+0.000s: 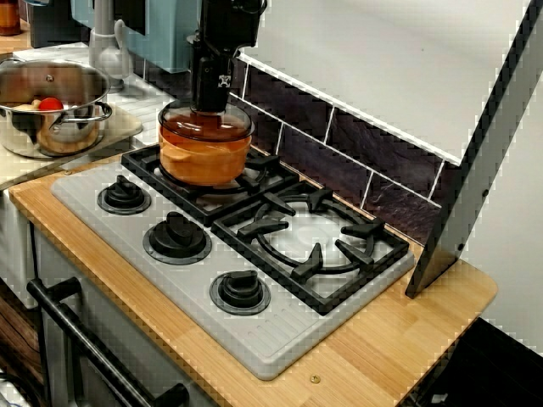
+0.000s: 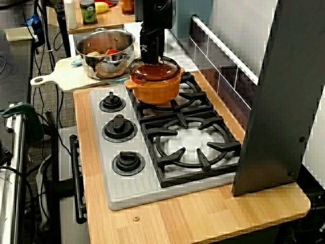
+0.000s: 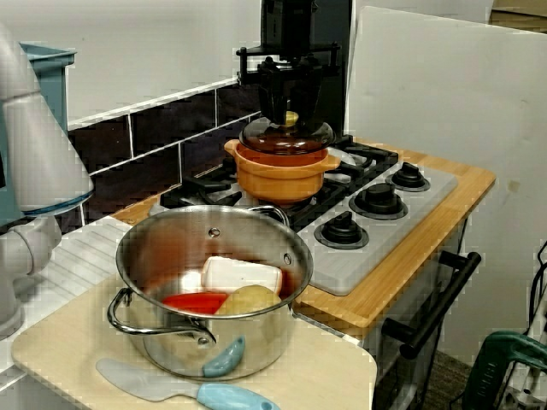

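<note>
Presently, the fingers (image 1: pixel 209 98) are positioned directly over the orange pot (image 1: pixel 204 161) and are pointed straight down at its glass lid (image 1: pixel 206 124). In the view across the steel pot, the fingers are seen on either side of the yellowish lid knob (image 3: pixel 291 118). The knob is clamped between them. The lid is held just above the pot.

In the view from the knob side, the orange pot is located on the left burner of the hob (image 1: pixel 263 343), close to the dark wall tiles (image 1: pixel 382 153) at the far edge. The right burner grate (image 1: pixel 316 242) is found just beside it. Three black control knobs (image 1: pixel 176 237) are arranged in a row along the near edge of the hob. The hob is carried by a wooden worktop (image 1: pixel 399 339).

To the left of the hob, a steel pot (image 3: pixel 171 337) is placed on a pale cutting board (image 3: pixel 333 376). A red piece (image 3: pixel 195 301), a white block (image 3: pixel 241 275) and a tan rounded item (image 3: pixel 249 299) are contained in it. A blue-handled spatula (image 3: pixel 162 386) is laid on the board beside the steel pot. At the right end of the worktop, a grey panel (image 1: pixel 479 161) is leaned against the wall.
</note>
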